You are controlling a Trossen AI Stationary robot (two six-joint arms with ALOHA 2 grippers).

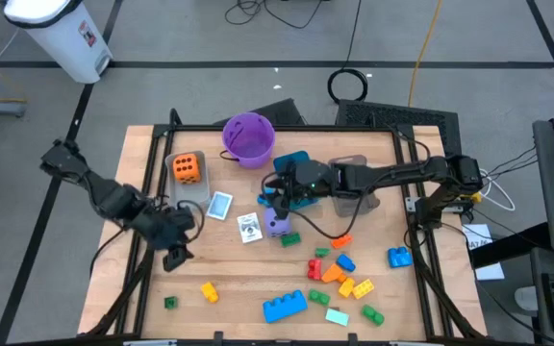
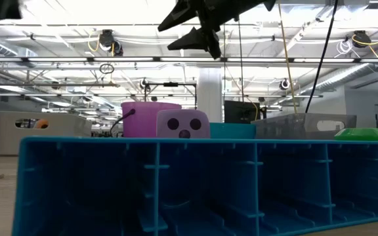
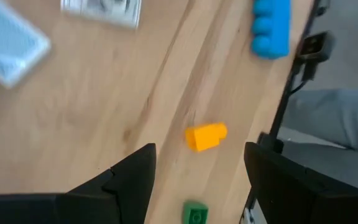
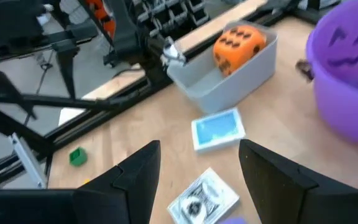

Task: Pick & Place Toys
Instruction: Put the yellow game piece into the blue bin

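Note:
The toys lie scattered on the wooden table (image 1: 383,221). A purple die (image 1: 277,226) stands near the middle, with a blue card (image 1: 220,205) and a picture card (image 1: 249,228) to its left. An orange die (image 1: 187,168) sits in a grey bin (image 1: 203,185). Several bricks (image 1: 335,269) lie toward the near edge, among them a big blue brick (image 1: 285,306) and a yellow brick (image 1: 209,291). My right gripper (image 1: 269,199) hangs open and empty high above the purple die and the cards (image 4: 217,130). My left gripper (image 1: 174,255) is open and empty at the table's left, above the yellow brick (image 3: 206,135).
A purple bucket (image 1: 248,137) stands at the far side, with a teal bin (image 1: 293,161) and a clear bin (image 1: 354,183) to its right, under my right arm. A small green brick (image 1: 170,303) lies near the near left corner. Bare wood shows between the cards and the near bricks.

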